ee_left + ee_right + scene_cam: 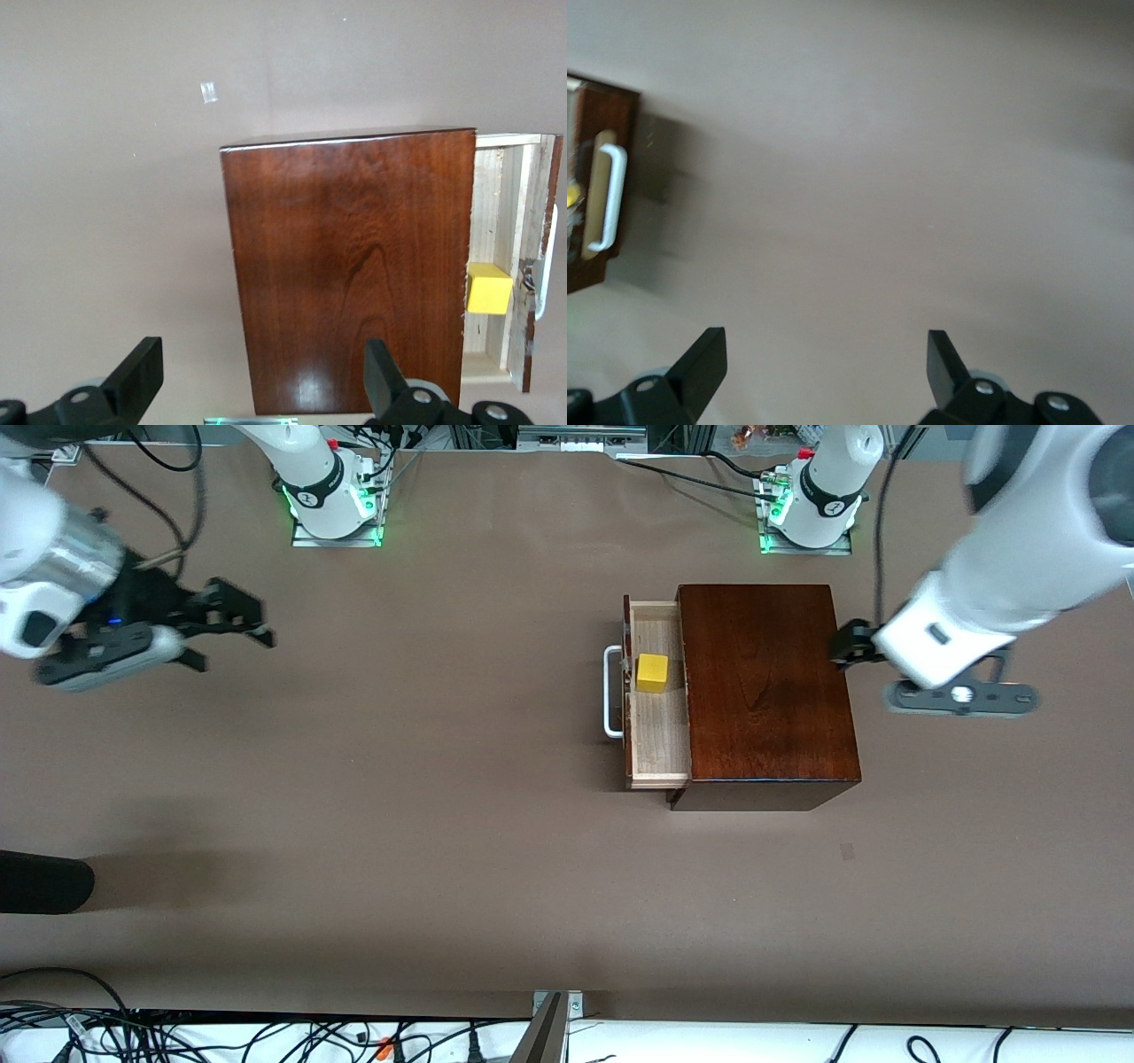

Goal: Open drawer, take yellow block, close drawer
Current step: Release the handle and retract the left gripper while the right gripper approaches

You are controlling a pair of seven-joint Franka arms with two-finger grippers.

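Brown matte bench (443,797) fills the scene, both arm bases along its top edge in the front view. Dark reddish-brown wooden box (764,682) sits toward the left arm's end. Its drawer (657,700), pale light wood inside with a dark front, is pulled partway out toward the right arm's end; white U-shaped bar handle (611,692) on the front. Small bright yellow cube (653,672) lies in the drawer, close to the drawer front, in the half farther from the front camera.

Left arm comes in high from the bench end, wrist level; left pincer (852,644) sits just beside the box's closed end, fingers spread wide, nothing held. Right arm is folded back at its own end; right pincer (232,631) hangs over bare bench, well apart from the box, fingers spread wide, empty.

Left wrist view looks down on the box top and catches the cube in the open drawer. Right wrist view shows only the drawer front and handle; cube is barely a yellow sliver there.
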